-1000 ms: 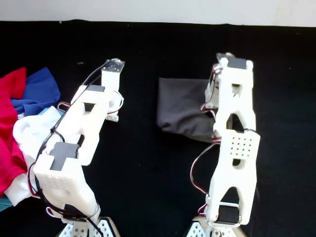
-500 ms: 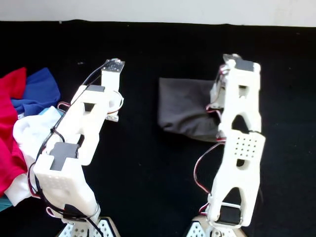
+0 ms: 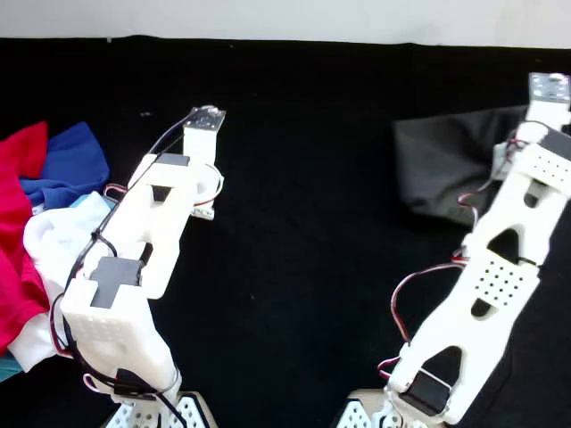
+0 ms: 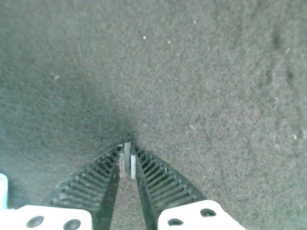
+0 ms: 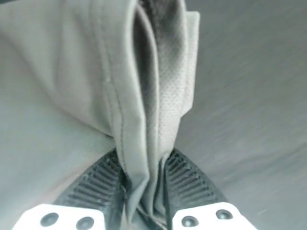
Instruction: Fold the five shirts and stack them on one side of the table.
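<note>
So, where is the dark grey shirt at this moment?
In the high view the dark grey shirt lies on the table at its far right side, with a bunched edge pinched in the right claw.

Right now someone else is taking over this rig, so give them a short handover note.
Left gripper: shut, empty, over the bare black table cloth.
Right gripper: shut on the folded dark grey shirt, at the table's far right.
Heap of unfolded red, blue and white shirts: left edge.
Done: one shirt looks folded.
To do: release it, fold the heap, stack all on one side.
</note>
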{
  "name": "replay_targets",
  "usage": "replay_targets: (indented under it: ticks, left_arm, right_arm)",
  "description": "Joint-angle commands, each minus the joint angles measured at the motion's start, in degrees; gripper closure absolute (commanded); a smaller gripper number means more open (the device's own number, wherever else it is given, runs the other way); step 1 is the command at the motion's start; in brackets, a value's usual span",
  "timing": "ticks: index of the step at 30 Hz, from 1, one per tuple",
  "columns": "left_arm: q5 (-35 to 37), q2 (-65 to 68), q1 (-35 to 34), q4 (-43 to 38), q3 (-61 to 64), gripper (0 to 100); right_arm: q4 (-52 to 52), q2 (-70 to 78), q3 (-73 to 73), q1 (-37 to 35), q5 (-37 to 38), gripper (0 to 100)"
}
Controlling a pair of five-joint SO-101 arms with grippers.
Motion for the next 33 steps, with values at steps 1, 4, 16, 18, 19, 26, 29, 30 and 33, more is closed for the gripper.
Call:
replay_targets:
  ticks: [1, 4, 16, 18, 19, 26, 29, 30, 33]
  left_arm:
    - [-0.35, 0.22, -0.31, -0.18, -1.45, 99]
    - [-0.35, 0.22, -0.31, -0.18, -1.45, 99]
    - [-0.35, 0.22, -0.31, -0.18, -1.45, 99]
    - [-0.35, 0.22, -0.31, -0.18, -1.45, 99]
    - [-0.35, 0.22, -0.31, -0.18, -1.45, 99]
    - [-0.35, 0.22, -0.31, -0.18, -1.45, 99]
    - [-0.35, 0.22, -0.31, -0.18, -1.45, 99]
    - [-0.35, 0.22, -0.31, -0.18, -1.45, 99]
    - [-0.35, 0.22, -0.31, -0.18, -1.45, 99]
  right_arm:
    - [-10.95, 1.45, -2.51, 1.45, 0.88, 99.2]
    - [-17.54, 4.44, -2.51, 1.45, 1.58, 99.2]
    - [-9.27, 3.91, -6.55, 0.04, 0.70, 77.9]
    - [-5.58, 2.42, -9.98, -0.22, -1.76, 77.2]
    - [-4.35, 1.63, -11.74, -0.22, -2.73, 77.2]
    - [4.35, -2.24, -23.78, 0.04, -5.71, 77.4]
    - [11.56, -3.38, -28.62, -0.66, -6.86, 77.4]
    - [13.85, -3.65, -29.85, -1.10, -7.30, 77.4]
    - [21.67, -4.88, -33.10, -2.42, -8.35, 77.4]
